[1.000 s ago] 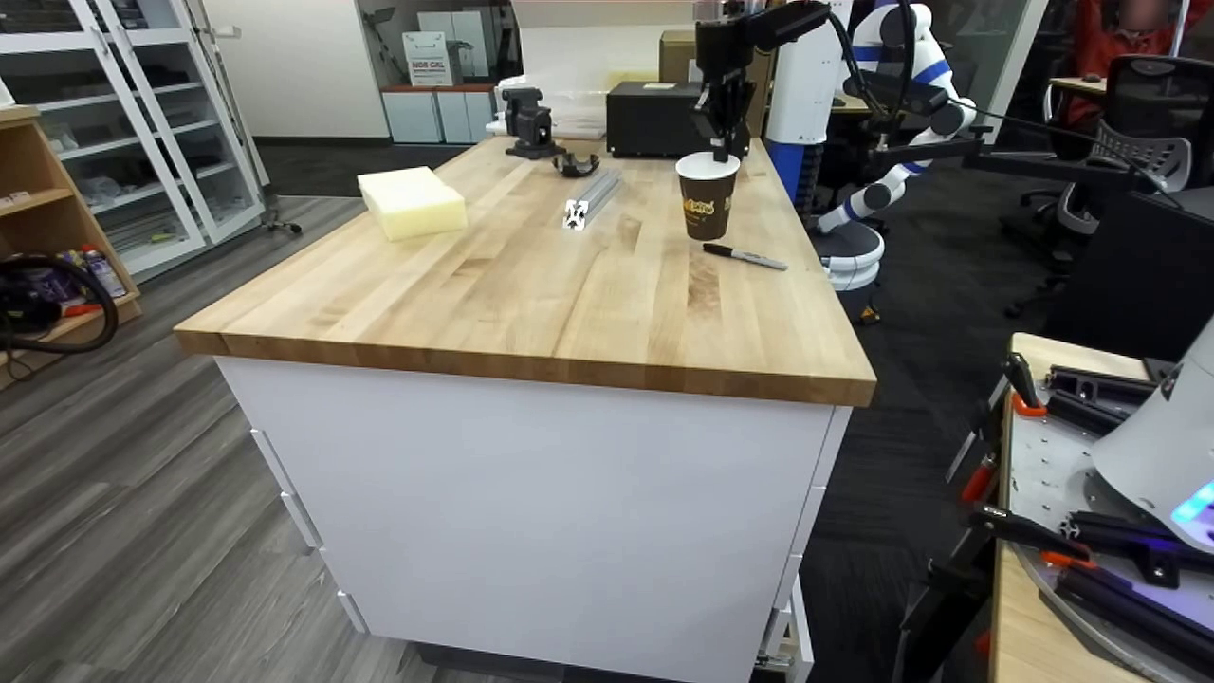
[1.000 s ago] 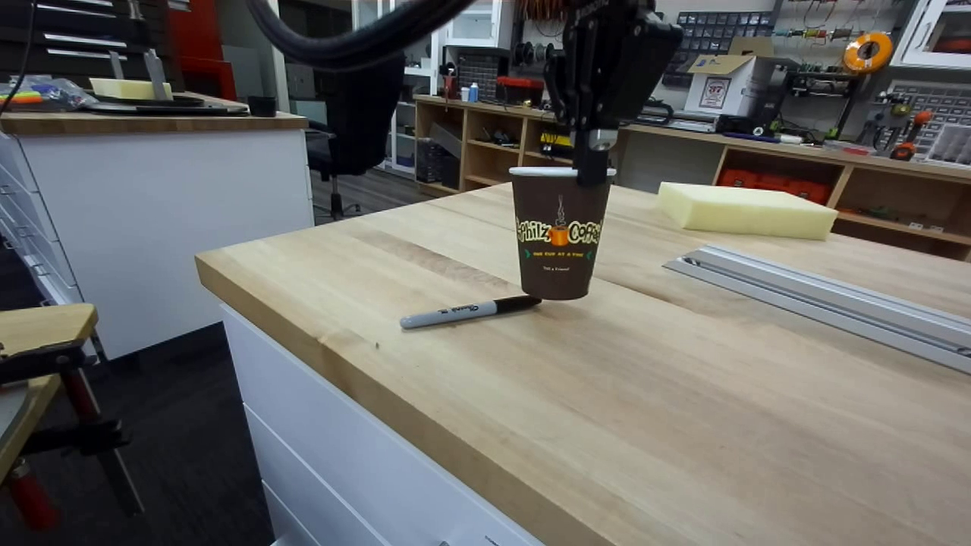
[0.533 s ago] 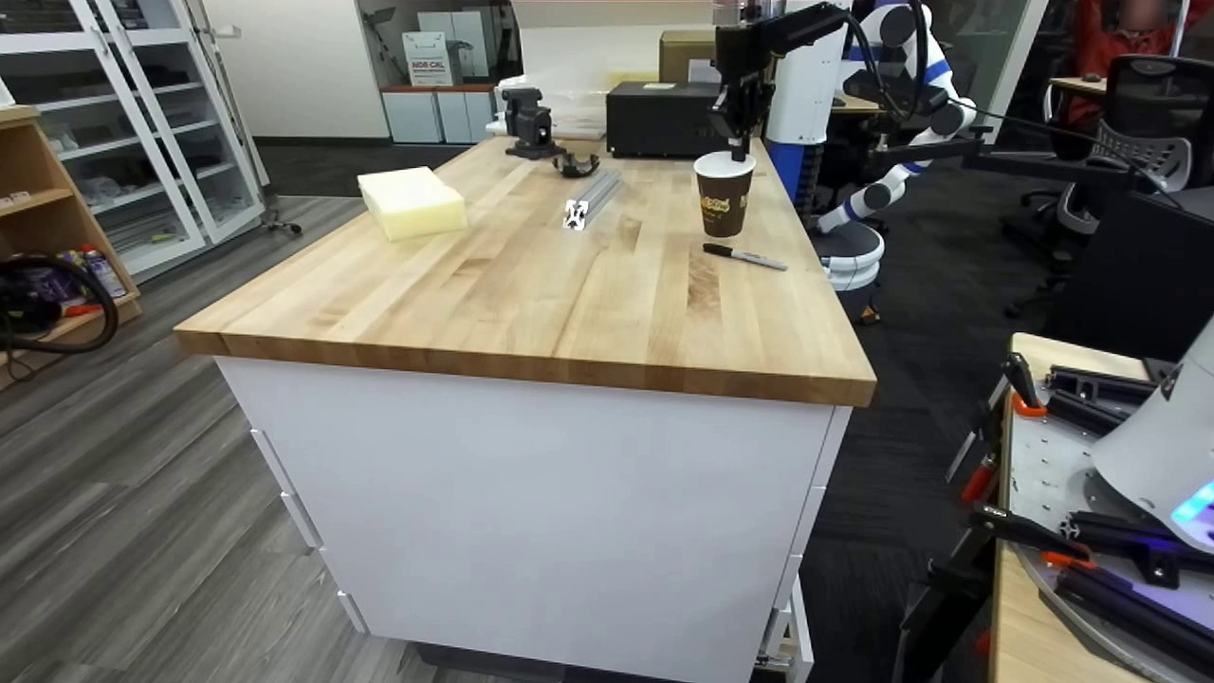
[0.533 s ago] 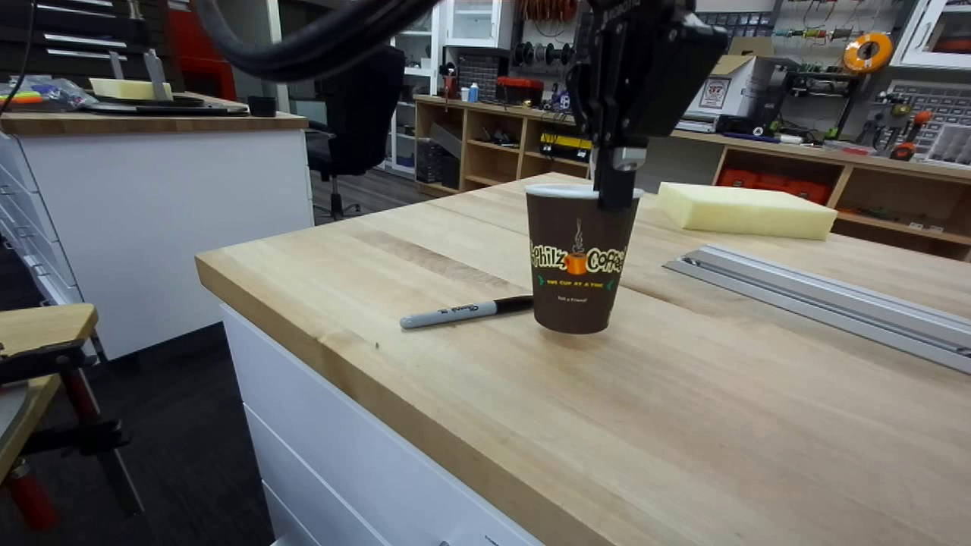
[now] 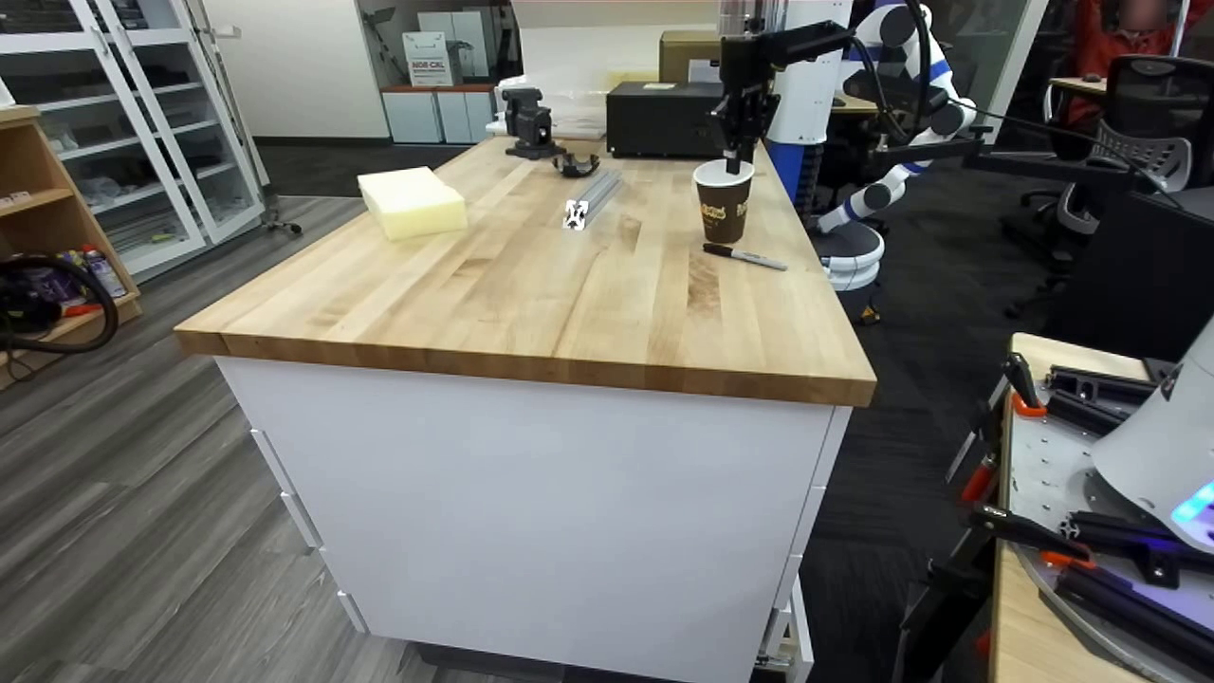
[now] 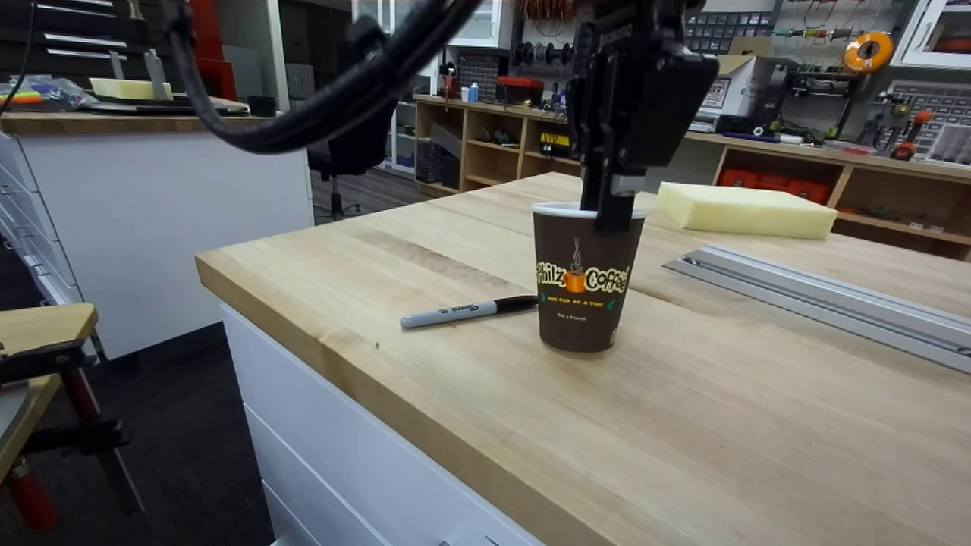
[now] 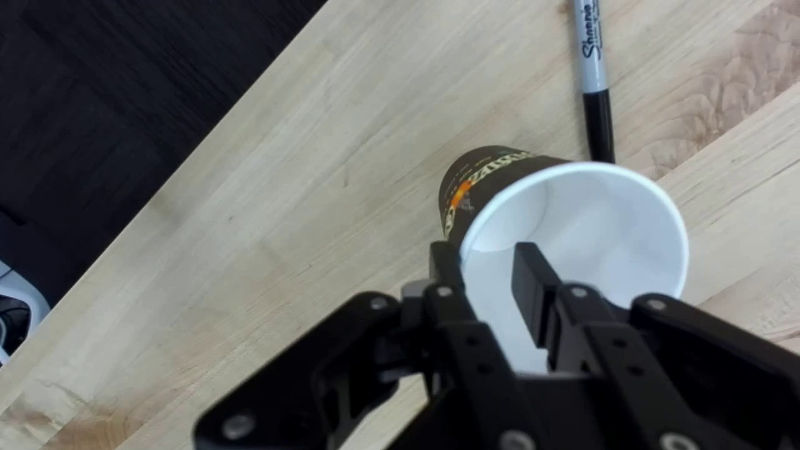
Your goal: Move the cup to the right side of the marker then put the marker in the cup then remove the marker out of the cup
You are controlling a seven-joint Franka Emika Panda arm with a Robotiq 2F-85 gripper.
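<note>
The dark brown paper cup (image 6: 580,303), with a white rim and a printed logo, stands upright on the wooden table. My gripper (image 7: 484,256) points down at its rim, jaws parted: one finger inside the cup, the other outside. In the wrist view the inner finger is clear of the cup wall; whether the outer one touches it I cannot tell. The marker (image 6: 466,312), grey with a black cap, lies flat beside the cup. Its cap end comes up to the cup's outline in the wrist view, so contact is unclear.
A silver aluminium profile (image 6: 819,296) and a pale yellow foam block (image 5: 413,202) lie on the same table (image 5: 531,313). Farther back are a black vise-like device (image 5: 528,123) and a black box (image 5: 659,119). The table's side edge runs close past the marker and cup.
The cup, carried by its rim, has shifted past the marker's cap end and come down onto the table. My jaws have since spread apart around its wall. The marker has stayed put.
</note>
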